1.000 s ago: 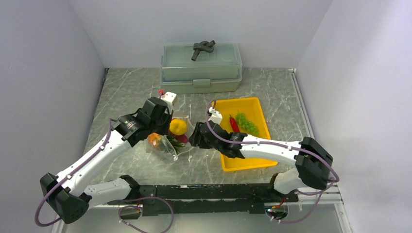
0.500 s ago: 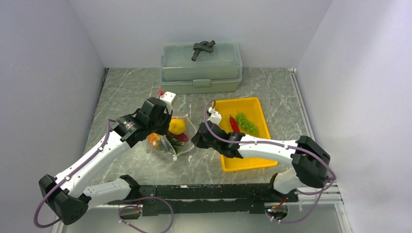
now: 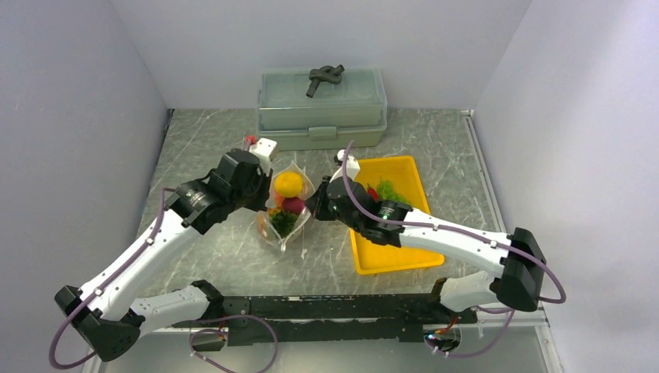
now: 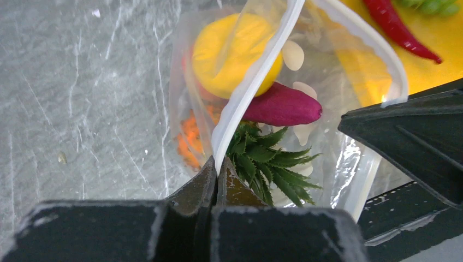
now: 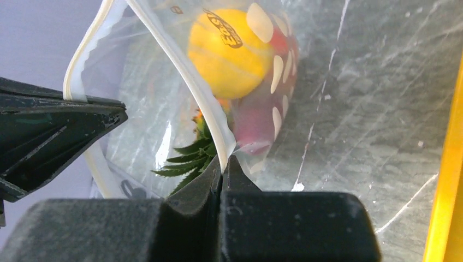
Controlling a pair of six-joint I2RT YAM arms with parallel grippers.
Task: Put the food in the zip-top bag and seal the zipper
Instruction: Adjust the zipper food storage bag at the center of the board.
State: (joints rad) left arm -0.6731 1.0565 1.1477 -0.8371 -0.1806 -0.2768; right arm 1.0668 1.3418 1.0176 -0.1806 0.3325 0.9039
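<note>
I had left end effector (image 4: pixel 215 169) and right end effector (image 5: pixel 224 164) pinching the unsealed zipper (image 4: pixel 256 82); chili (image 4: pixel 398 27) and grapes (image 3: pixel 392 191) lay unbagged.

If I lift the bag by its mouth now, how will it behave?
Likely floppy: the zip-top bag, thin crinkled film, should sag under the lemon and eggplant. The zipper, pinched by left gripper and right gripper, looks stiffer but possibly slippery.

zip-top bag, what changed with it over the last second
The right end effector closed on the zipper, opposite the left end effector. Both arms then moved up, lifting the zip-top bag, its mouth held open between them. Unchanged: the left end effector's grip on the zipper, and the chili and grapes in the yellow tray.
</note>
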